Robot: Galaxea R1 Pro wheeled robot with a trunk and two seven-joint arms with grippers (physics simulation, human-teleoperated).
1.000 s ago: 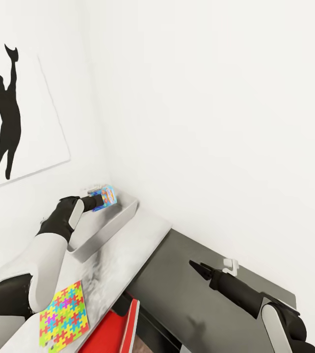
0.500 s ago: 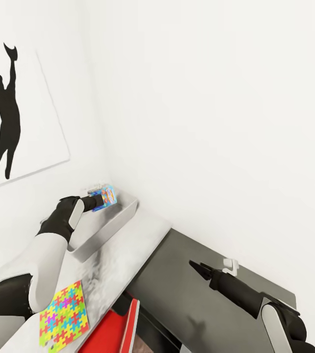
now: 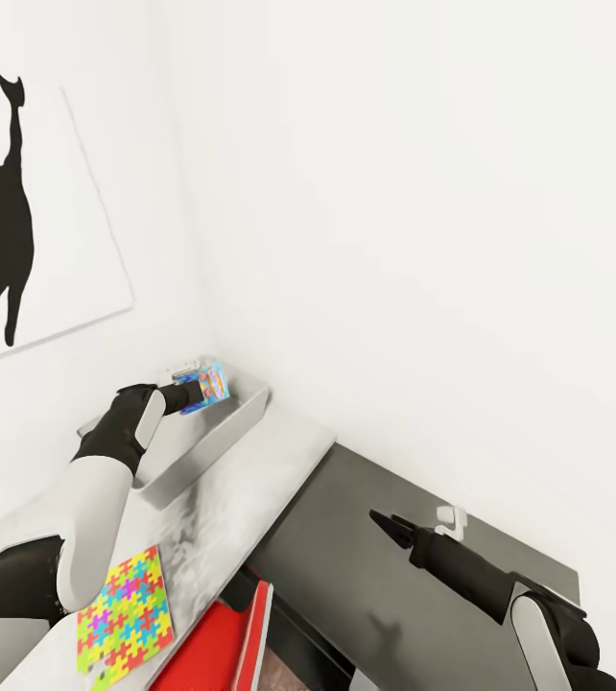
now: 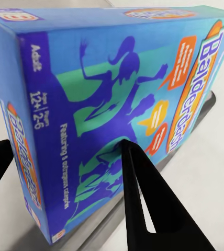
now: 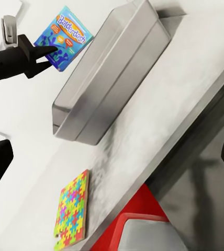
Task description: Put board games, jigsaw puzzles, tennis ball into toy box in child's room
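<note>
1. Left gripper is clamped on a blue board game lettered Balderdash, holding it tilted in the air above the far end of the toy box – left wrist view shows one black finger pressed across the printed face, the other at the box's edge
2. In the right wrist view the same game hangs just past the toy box's far corner, not resting in it
3. Toy box sits on the light grey table, in the corner by the white walls; interior mostly hidden from the head camera
4. One jigsaw puzzle lies flat on the table near the left arm's elbow, well apart from the toy box – also seen in the right wrist view
5. A red-topped flat box sits below the table edge, beside the puzzle
6. Right gripper hovers over the lower dark grey cabinet, holding nothing; fingers spread apart, jaws open
7. Small white fitting is part of the right gripper, mounted on its wrist
8. Black silhouette poster on the left wall
</note>
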